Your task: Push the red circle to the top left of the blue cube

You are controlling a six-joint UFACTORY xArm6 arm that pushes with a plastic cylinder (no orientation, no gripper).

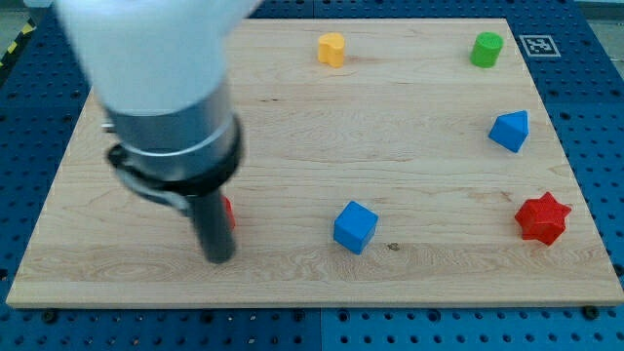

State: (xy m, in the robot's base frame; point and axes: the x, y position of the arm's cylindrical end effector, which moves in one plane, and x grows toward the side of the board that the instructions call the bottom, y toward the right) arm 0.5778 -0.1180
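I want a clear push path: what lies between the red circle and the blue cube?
In the camera view, only bare board lies between the red circle, mostly hidden behind my tip, and the blue cube.

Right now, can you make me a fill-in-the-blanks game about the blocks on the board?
1. The star-shaped block near the view's right edge is coloured ____.
2. The green block sits in the view's top ____ corner.
3. The blue cube lies to the view's ____ of my tip.
4. The block mostly hidden behind my rod, the red circle, shows only a sliver of ____.

Missing words: red; right; right; red
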